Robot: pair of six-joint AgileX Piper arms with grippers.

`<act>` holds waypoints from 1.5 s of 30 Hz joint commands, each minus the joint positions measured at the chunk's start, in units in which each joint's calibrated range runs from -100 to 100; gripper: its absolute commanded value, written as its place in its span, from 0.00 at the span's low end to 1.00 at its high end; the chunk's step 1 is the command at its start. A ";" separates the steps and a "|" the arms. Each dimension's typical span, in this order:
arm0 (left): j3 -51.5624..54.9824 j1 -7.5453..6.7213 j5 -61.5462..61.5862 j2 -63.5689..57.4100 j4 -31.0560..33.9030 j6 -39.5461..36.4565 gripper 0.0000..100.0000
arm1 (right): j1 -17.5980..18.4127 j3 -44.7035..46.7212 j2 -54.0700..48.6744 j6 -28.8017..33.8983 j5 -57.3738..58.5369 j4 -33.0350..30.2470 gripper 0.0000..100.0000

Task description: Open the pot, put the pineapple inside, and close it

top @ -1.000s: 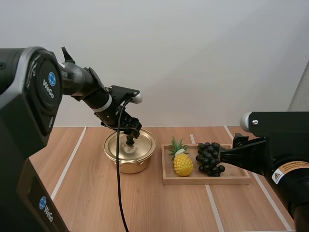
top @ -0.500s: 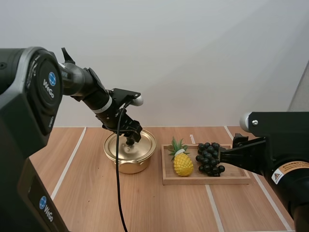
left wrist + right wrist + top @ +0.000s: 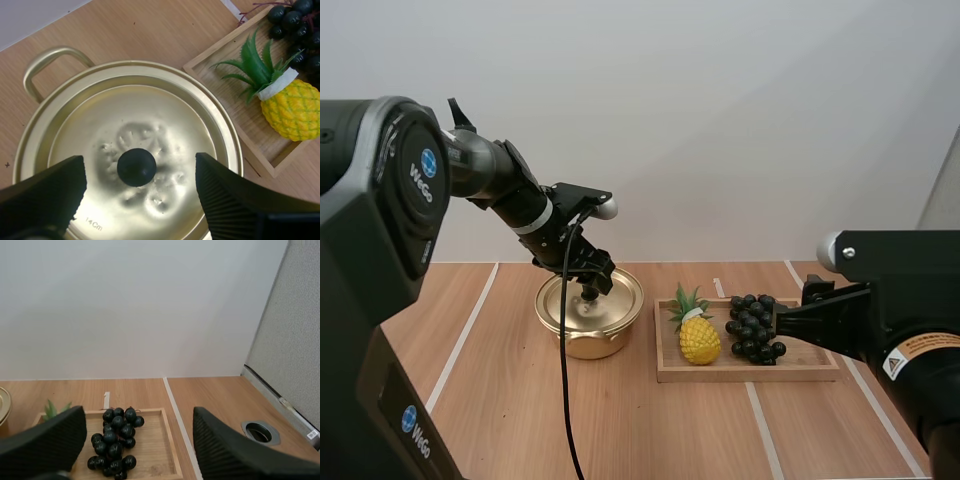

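hovering above the pot (image 3: 588, 338), my left gripper (image 3: 590, 283) has barely moved over the last second, only a small re-centre over the lid (image 3: 150, 115). its fingers are spread wide, one on each side of the black knob (image 3: 136, 167), touching nothing yet. so the grab hasn't happened; i'd call this the final line-up before dropping down and pinching that knob. the opening step is all still to do. the lid sits flat on the gold pot, so whatever is inside stays hidden. over in the wooden tray (image 3: 750, 372), just beside the pot, the pineapple (image 3: 699, 338) lies at the end nearest the pot. the bunch of grapes (image 3: 752, 325) is right next to it. my right gripper (image 3: 139, 430) hangs released in front of the grape end of the tray, carrying nothing and waiting its turn.
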 commanded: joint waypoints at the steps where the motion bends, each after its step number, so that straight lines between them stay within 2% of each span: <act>1: 0.00 -0.02 0.73 -0.01 -0.99 0.14 1.00 | -0.16 -0.33 0.12 -0.39 -10.61 0.14 1.00; 5: 0.00 -0.02 0.72 0.03 -0.77 0.14 1.00 | -0.16 -0.33 3.17 -0.39 -26.32 0.98 1.00; 8: 0.00 -0.02 0.72 0.03 -0.77 0.14 1.00 | 0.13 -0.33 8.34 -2.80 -29.34 4.41 1.00; 12: 0.00 -0.02 0.72 0.03 -0.61 0.14 1.00 | 0.13 -0.33 15.35 -10.63 -32.33 10.56 1.00; 16: 0.00 -0.02 0.08 0.03 -0.52 0.92 1.00 | 0.13 -2.42 21.47 -16.87 -30.08 13.23 1.00; 21: 0.00 -0.02 -0.59 0.03 -0.52 0.92 1.00 | 0.13 -7.66 25.62 -16.88 -29.53 15.15 1.00; 29: 0.00 -0.02 -2.25 3.83 -0.20 0.92 1.00 | 0.13 -15.38 26.26 -17.18 -25.45 17.64 1.00; 44: 0.00 -0.02 -4.10 4.41 0.56 0.92 1.00 | 0.13 -16.67 26.26 -17.30 -24.98 17.03 1.00; 45: 0.00 -0.02 -4.09 4.41 0.56 0.92 0.78 | 0.13 -16.67 26.26 -18.08 -24.44 17.03 1.00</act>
